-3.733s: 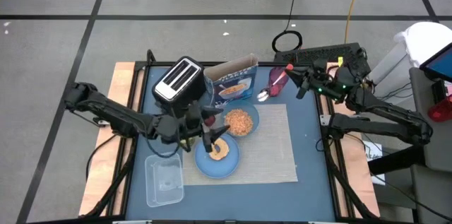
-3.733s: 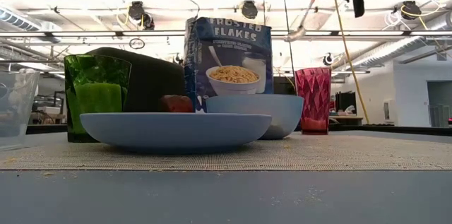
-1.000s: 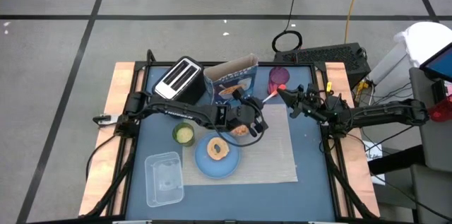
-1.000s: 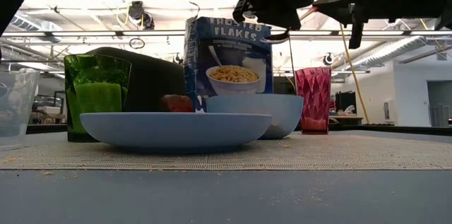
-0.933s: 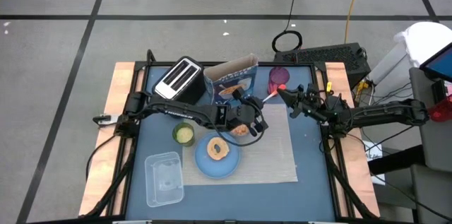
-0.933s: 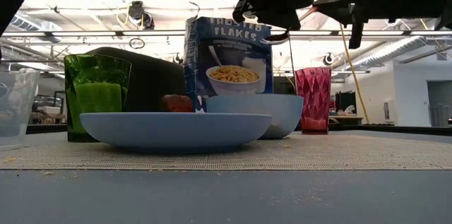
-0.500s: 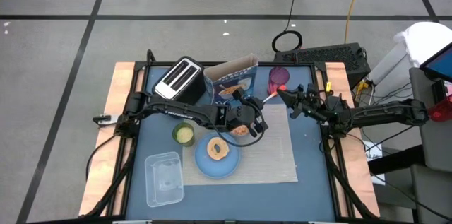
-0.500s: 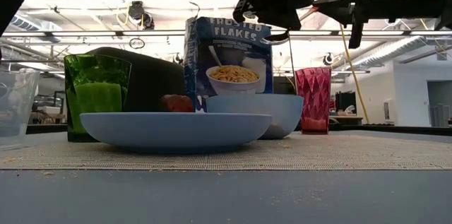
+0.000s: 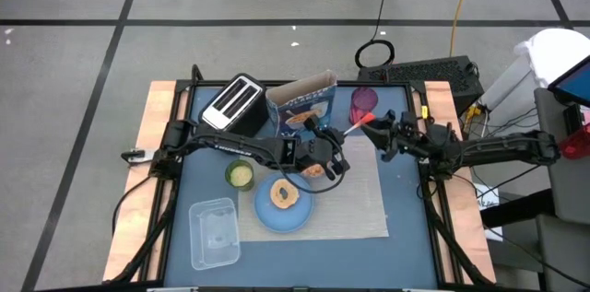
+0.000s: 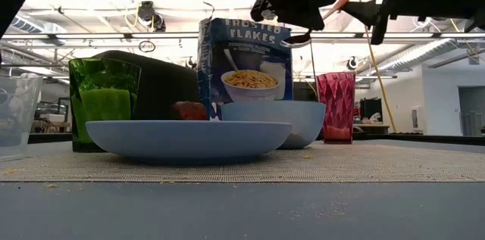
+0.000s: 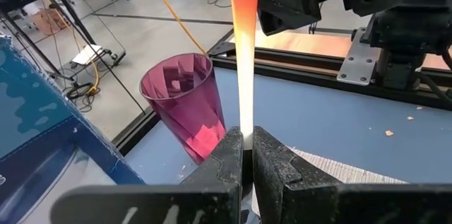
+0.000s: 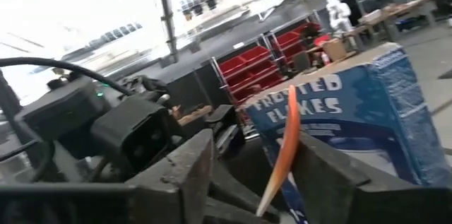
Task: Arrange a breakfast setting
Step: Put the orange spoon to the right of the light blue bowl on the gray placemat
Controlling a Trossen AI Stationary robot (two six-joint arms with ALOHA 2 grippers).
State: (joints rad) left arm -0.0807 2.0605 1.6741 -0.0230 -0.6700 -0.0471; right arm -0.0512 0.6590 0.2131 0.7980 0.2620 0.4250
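An orange-handled metal spoon (image 9: 359, 122) hangs in the air over the blue bowl (image 10: 295, 119), between my two grippers. My left gripper (image 9: 330, 147) is shut on it. My right gripper (image 12: 272, 181) stands open with a finger on each side of the handle's free end (image 12: 284, 146), not touching as far as shows. The bowl and the light-blue plate (image 9: 286, 214) sit on the beige placemat (image 9: 359, 191). Behind them stand the blue cereal box (image 9: 304, 103) and the purple cup (image 9: 365, 100). A dark-red fruit (image 10: 188, 110) shows behind the plate. My left gripper pinches the spoon's handle at its lower, pale end (image 11: 246, 133) between its two fingers, which come from the table's left. The spoon is lifted clear and slants, its orange handle (image 10: 337, 1) rising toward the right arm and its metal bowl (image 10: 295, 39) lowest.
A toaster (image 9: 235, 103) stands at the far left, a green cup (image 9: 240, 174) left of the plate, a clear container (image 9: 214, 232) near the front left. Food lies on the plate. Bare placemat lies to the bowl's right.
My right gripper has opened and let go of the spoon's handle. The spoon is now in my left gripper.
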